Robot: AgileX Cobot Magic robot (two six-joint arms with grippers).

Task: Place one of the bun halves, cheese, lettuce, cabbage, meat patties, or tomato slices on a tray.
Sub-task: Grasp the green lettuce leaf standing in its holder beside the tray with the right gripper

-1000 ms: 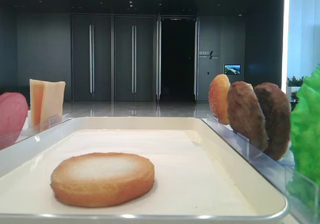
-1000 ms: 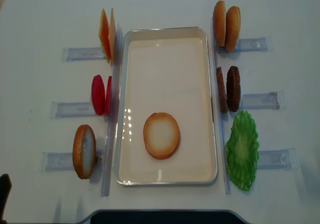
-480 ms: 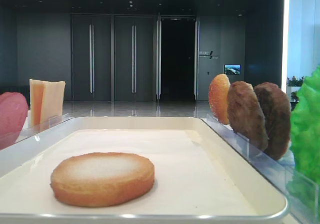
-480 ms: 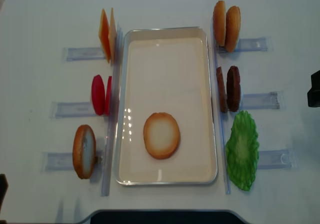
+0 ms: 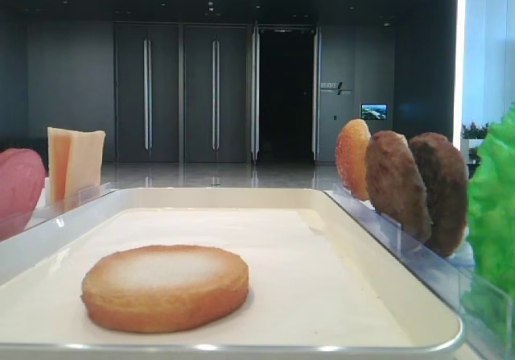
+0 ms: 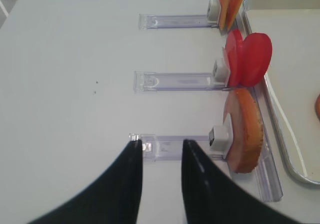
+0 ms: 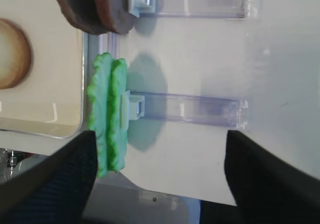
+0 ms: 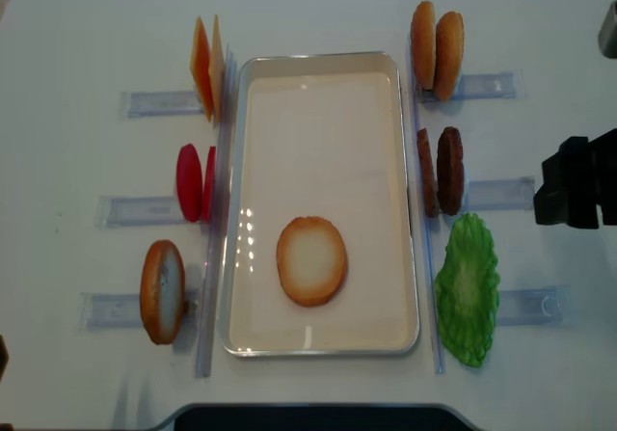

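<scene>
Lying flat in the near half of the large white rectangular tray [image 8: 241, 209] is one round golden-brown bun half [image 8: 311, 260], pale toasted face up, so one item is already in place and the step in hand looks like the fetching of another. The right end effector [image 8: 576, 181] hangs over the white tabletop [image 8: 77, 45] at the right edge, near the two dark brown rough meat patties [image 8: 440, 171] and the frilly light-green lettuce leaf [image 8: 468, 289], which stand upright in clear plastic racks [image 8: 501, 194]. Its wrist view shows both fingers spread wide with nothing between them, the lettuce just ahead. The left end effector [image 6: 159, 149] is well off to the side over bare tabletop, fingers nearly together with a slim gap and holding nothing. Next, I judge, the right arm must come down over the lettuce or a patty, straddling the upright edge so both fingers pinch its two faces before lifting it clear of the rack.
</scene>
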